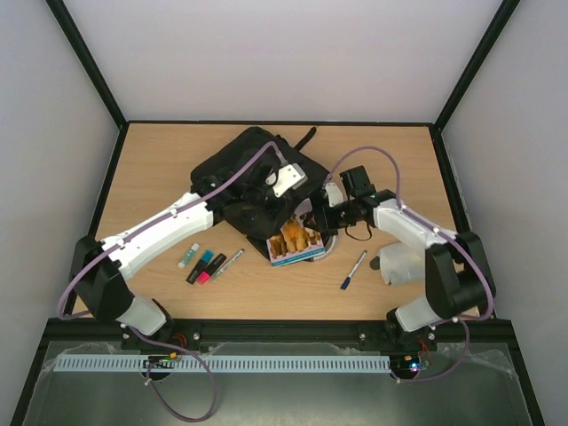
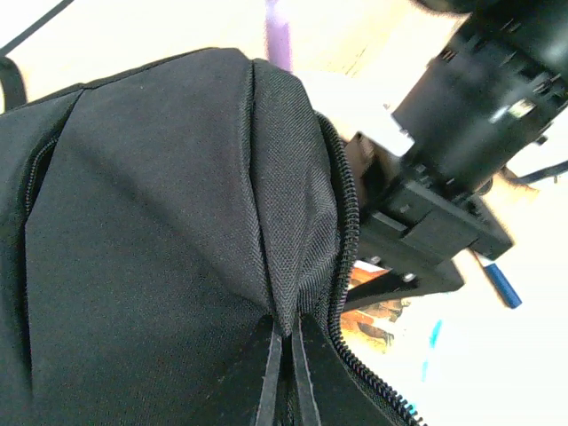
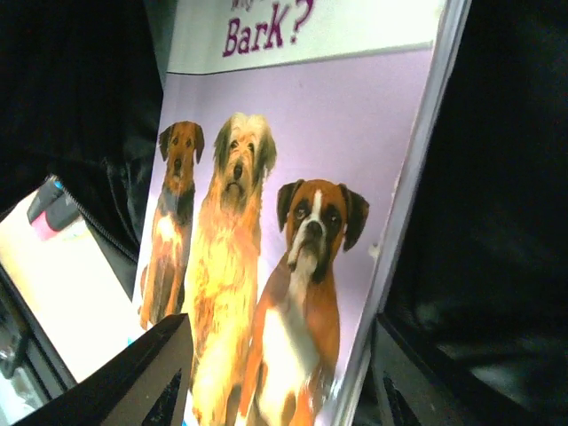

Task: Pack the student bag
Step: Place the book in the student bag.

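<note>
Book (image 1: 293, 241) at the mouth of the student bag (image 1: 244, 177), centre of the overhead view.
Your left gripper (image 2: 286, 355) pinches bag fabric, lifting the mouth; the right gripper (image 3: 280, 355) has its jaws parted around the book. Push it squarely inward.

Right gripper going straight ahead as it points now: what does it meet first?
The dog book, probably: it fills the gap ahead of the right gripper; the student bag lies beyond.
</note>
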Robot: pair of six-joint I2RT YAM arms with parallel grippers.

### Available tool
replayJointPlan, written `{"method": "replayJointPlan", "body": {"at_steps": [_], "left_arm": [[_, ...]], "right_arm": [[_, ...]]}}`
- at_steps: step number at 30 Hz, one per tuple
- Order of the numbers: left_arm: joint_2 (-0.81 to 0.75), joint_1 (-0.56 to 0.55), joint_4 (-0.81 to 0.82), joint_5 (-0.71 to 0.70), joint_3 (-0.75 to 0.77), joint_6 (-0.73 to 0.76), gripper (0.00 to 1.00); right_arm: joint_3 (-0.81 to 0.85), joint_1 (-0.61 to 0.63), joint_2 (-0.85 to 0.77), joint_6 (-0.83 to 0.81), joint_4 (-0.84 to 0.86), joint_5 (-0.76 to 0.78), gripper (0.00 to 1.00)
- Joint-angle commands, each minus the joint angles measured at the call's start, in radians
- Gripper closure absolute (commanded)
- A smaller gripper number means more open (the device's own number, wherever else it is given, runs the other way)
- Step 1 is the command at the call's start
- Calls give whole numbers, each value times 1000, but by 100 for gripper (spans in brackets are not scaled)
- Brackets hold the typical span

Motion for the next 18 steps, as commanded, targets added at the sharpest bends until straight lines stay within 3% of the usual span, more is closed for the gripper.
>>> {"method": "replayJointPlan", "body": {"at_steps": [1, 4, 10, 14, 18], "left_arm": [[-110, -1, 73, 36, -50, 4, 98], [-148, 21, 75, 13, -100, -33, 98], [-219, 79, 76, 8, -178, -105, 98], [-249, 99, 94, 18, -231, -132, 98], [-266, 121, 108, 28, -251, -155, 98]], "right_arm": [[-34, 7, -148, -142, -137, 120, 43], [-67, 7, -228, -236, -188, 137, 40], [-132, 28, -398, -602, -336, 3, 41], [-173, 178, -488, -762, -337, 148, 45], [-195, 349, -470, -827, -301, 327, 46]]}}
